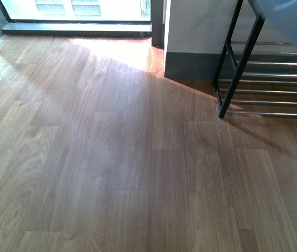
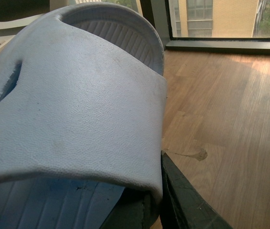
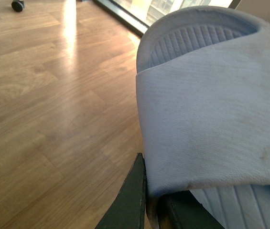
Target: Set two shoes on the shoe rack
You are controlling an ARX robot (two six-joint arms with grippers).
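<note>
Pinching strap edges, the left gripper (image 2: 156, 202) is holding one pale-blue slide (image 2: 77, 105) and the right gripper (image 3: 153, 202) the other slide (image 3: 211, 109).

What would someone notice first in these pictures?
A pale blue slide sandal fills the left wrist view, its strap pinched by the left gripper. Its twin fills the right wrist view, in the right gripper. The shoe rack stands at the front view's upper right, on wood floor.

Two pale slides (image 2: 77, 95) (image 3: 211, 109) and one shoe rack (image 1: 243, 62).
</note>
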